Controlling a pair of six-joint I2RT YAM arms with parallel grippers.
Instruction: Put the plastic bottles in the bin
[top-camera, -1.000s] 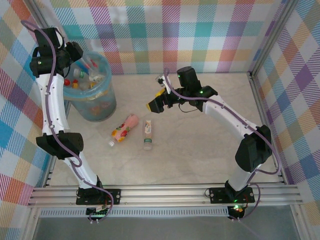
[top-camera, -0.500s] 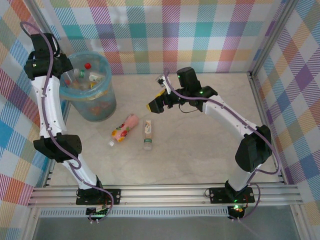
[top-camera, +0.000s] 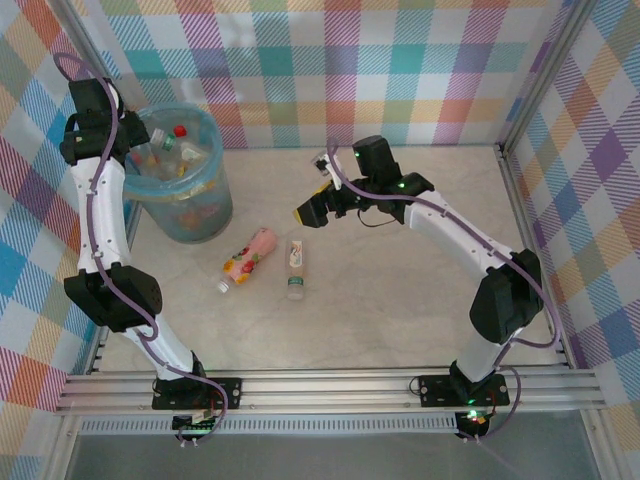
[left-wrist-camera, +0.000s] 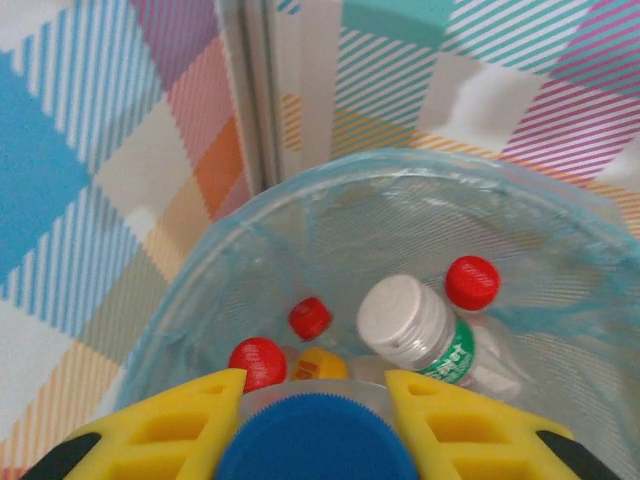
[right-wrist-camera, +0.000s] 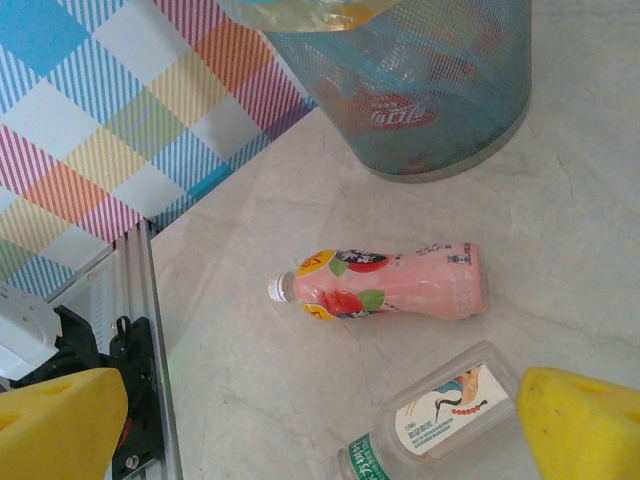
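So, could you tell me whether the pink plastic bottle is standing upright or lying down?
Lying down: the pink plastic bottle rests lengthwise on the pale table, white cap pointing sideways, near the blue-lined round bin.

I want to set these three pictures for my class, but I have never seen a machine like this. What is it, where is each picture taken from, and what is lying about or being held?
These are two robot arms bolted at the near edge of a table. The wide picture comes from a fixed camera above and behind them. The other two come from a small camera on each wrist, so the yellow shapes at their lower edges are that arm's own fingers. The left end effector grips a blue-capped bottle above the bin, which already holds several bottles. The right end effector is open and empty, above the table. Two bottles lie on the table: a pink bottle and a clear bottle with a white label.
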